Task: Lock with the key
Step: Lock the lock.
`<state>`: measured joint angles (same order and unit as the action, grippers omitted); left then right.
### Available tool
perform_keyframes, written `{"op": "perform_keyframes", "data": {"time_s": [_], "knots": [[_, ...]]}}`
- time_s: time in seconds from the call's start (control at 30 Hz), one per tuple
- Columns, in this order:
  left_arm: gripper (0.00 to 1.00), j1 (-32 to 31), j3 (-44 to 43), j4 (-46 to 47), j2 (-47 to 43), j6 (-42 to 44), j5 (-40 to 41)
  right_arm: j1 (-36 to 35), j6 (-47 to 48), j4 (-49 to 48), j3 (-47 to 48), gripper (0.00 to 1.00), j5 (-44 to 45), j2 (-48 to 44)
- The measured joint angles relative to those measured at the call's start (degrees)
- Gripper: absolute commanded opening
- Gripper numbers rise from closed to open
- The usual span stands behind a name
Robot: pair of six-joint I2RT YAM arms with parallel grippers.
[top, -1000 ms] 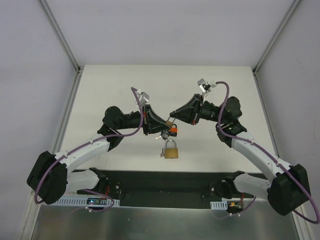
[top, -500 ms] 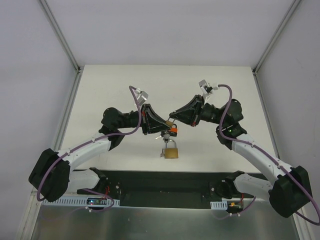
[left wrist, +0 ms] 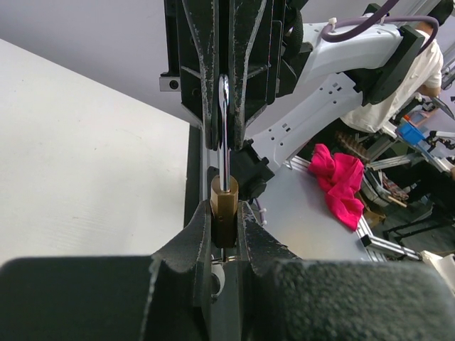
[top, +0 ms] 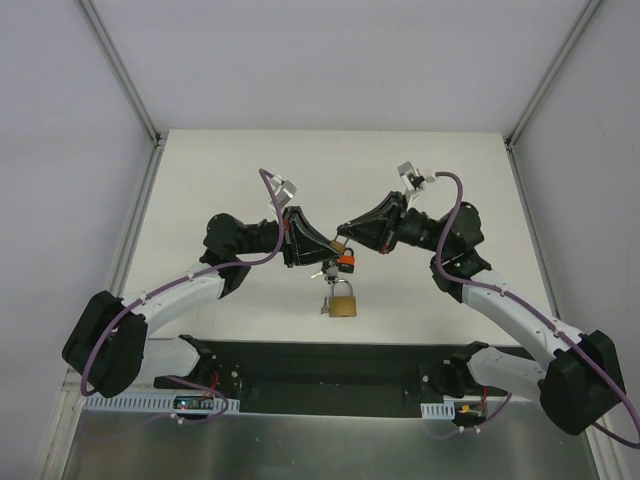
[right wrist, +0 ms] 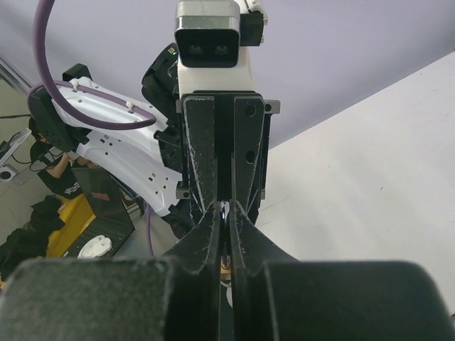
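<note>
A small brass padlock (top: 338, 246) hangs in the air between my two grippers above the table's middle. My left gripper (top: 327, 253) is shut on its brass body (left wrist: 224, 202). My right gripper (top: 343, 236) faces it and is shut on the thin silver shackle (left wrist: 224, 135), which shows as a sliver between the right fingertips (right wrist: 226, 208). An orange-and-black padlock lies on the table beneath the grippers, and small silver keys (top: 328, 271) hang just under them. A key stub and ring show dimly under the body in the left wrist view. A second, larger brass padlock (top: 343, 302) lies below them.
The white table (top: 240, 170) has metal rails along both sides. A black mat (top: 320, 365) runs along the near edge between the arm bases. A pink cloth (left wrist: 340, 177) lies off the table in the left wrist view.
Both grippers stay clamped on the small padlock at the same spot. The arms' elbows have shifted slightly; the padlocks on the table have not moved.
</note>
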<state>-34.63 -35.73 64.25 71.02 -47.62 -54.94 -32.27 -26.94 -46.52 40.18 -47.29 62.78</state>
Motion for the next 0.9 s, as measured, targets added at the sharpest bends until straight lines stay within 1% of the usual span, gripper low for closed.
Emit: {"op": "perform_keyframes", "data": {"time_s": [0.33, 0.57, 0.9], "knots": [[0.0, 1.5, 0.0, 0.1, 0.0, 0.1, -0.6, -0.9, 0.1, -1.4, -0.5, 0.0, 2.2, 0.6], [0.0, 2.5, -0.3, -0.5, 0.0, 0.0, -2.4, -1.8, 0.4, -2.7, -1.6, 0.0, 3.5, 0.8], [0.0, 3.6, -3.5, -1.2, 0.9, -1.0, -5.9, -3.6, 1.7, -4.5, -2.2, 0.0, 5.8, 0.9]]}}
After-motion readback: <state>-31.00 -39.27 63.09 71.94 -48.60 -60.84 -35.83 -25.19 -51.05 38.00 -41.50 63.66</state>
